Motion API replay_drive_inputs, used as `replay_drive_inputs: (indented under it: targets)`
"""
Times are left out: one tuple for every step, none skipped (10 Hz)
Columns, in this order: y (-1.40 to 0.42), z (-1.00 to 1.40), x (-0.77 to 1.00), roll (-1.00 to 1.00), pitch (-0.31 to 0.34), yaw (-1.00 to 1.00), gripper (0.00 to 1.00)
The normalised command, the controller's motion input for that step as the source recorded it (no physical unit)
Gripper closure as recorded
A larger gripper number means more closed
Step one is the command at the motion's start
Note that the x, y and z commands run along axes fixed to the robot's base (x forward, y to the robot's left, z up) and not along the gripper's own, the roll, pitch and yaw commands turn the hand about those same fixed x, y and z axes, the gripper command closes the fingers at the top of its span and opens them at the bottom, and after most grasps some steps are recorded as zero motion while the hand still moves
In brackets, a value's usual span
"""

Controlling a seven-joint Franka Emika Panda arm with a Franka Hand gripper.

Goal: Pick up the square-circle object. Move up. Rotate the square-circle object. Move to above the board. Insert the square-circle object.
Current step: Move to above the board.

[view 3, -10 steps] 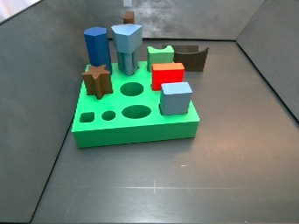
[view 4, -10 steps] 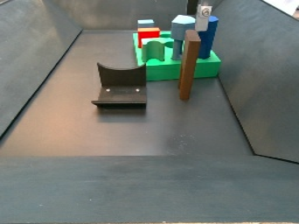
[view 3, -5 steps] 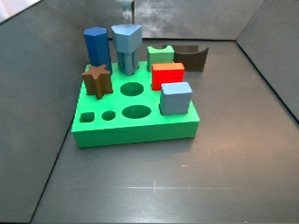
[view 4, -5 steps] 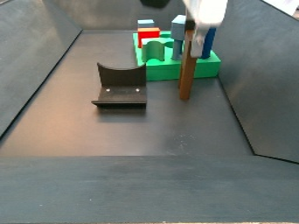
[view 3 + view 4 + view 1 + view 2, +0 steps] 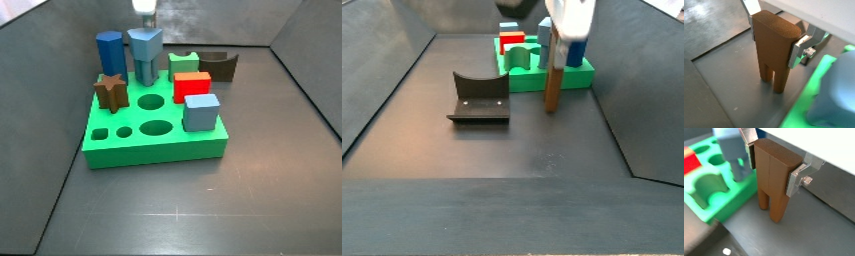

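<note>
Upright beside the board (image 5: 543,72), the square-circle object (image 5: 774,50) standing notched end down on the floor, my gripper (image 5: 774,159) at its top, silver fingers (image 5: 796,178) flanking both sides, contact unclear.

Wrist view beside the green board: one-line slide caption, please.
Gripper straddling the upright mid-brown notched block, standing on the floor beside the bright green board.

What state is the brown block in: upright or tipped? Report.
Upright: the block stands notched end down on the floor beside the board, gripper fingers flanking its top.
</note>
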Motion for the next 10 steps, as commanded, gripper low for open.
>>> replay_drive_inputs:
  targets:
    - [-0.34,1.0,0.24,0.09,0.23,0.12,1.0]
    - [-0.31,1.0,0.23,0.11,0.196,0.08,1.0]
    - [-0.3,1.0,0.22,0.11,0.155,0.06,1.0]
    - [-0.28,1.0,0.2,0.12,0.118,0.04,1.0]
    - [-0.27,1.0,0.19,0.11,0.108,0.03,1.0]
    - [-0.24,1.0,0.18,0.1,0.102,0.02,1.0]
    - [-0.22,1.0,0.17,0.1,0.1,0.02,1.0]
    - [-0.2,1.0,0.15,0.1,0.099,0.02,1.0]
    - [-0.18,1.0,0.14,0.09,0.096,0.02,1.0]
    - [-0.15,1.0,0.13,0.09,0.098,0.02,1.0]
